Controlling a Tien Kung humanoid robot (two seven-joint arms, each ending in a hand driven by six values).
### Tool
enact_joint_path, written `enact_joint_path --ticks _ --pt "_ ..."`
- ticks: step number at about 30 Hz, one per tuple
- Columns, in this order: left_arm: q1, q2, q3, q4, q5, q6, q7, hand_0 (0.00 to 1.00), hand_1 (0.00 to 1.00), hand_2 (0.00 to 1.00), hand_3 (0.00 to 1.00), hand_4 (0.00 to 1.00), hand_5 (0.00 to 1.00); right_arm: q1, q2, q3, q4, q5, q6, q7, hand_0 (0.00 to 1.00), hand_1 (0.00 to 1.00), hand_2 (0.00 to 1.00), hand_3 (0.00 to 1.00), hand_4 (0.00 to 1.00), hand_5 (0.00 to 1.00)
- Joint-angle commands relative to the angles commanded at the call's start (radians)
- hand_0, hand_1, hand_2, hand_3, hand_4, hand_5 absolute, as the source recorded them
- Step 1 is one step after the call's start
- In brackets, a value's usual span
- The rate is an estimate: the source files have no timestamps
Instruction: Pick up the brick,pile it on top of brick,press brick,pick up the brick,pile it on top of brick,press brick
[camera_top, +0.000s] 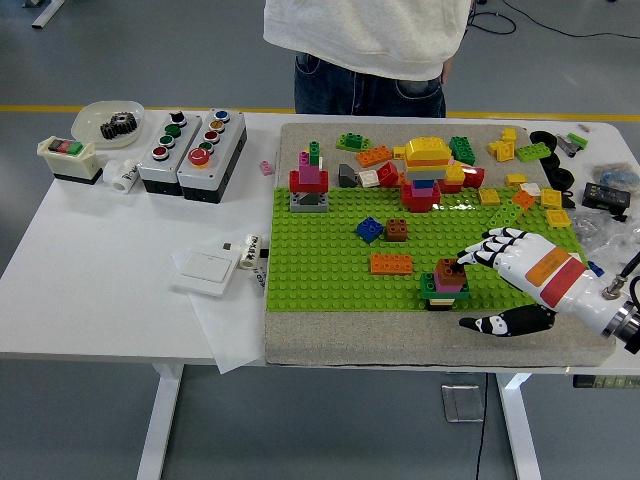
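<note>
I see my right hand (505, 275) reaching in from the right over the green baseplate (330, 250), fingers spread and gripping nothing. Its fingertips (470, 256) sit just beside the top brown brick (450, 268) of the small stack (444, 284), and I cannot tell whether they touch it. The thumb lies low, nearer the table's front edge, well clear of the stack. That stack stands directly left of the hand: brown on top, pink under it, a green piece below that. Farther left of the hand lies an orange brick (390, 263), flat on the plate. Beyond it, away from me, sit a blue brick (369, 229) and a small brown brick (397, 230), side by side. A person (365, 50) stands at the far side of the table. My left arm is out of view.
</note>
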Motion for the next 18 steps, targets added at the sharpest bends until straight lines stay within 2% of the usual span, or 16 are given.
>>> enact_joint_path --ticks 18 --pt "-0.001 0.001 0.007 -0.001 -0.007 -0.006 -0.001 0.708 0.706 0.759 0.648 0.747 0.642 0.001 -0.007 0.043 0.029 0.018 -0.004 0.003 0.813 0.725 0.763 0.69 0.913 0.762"
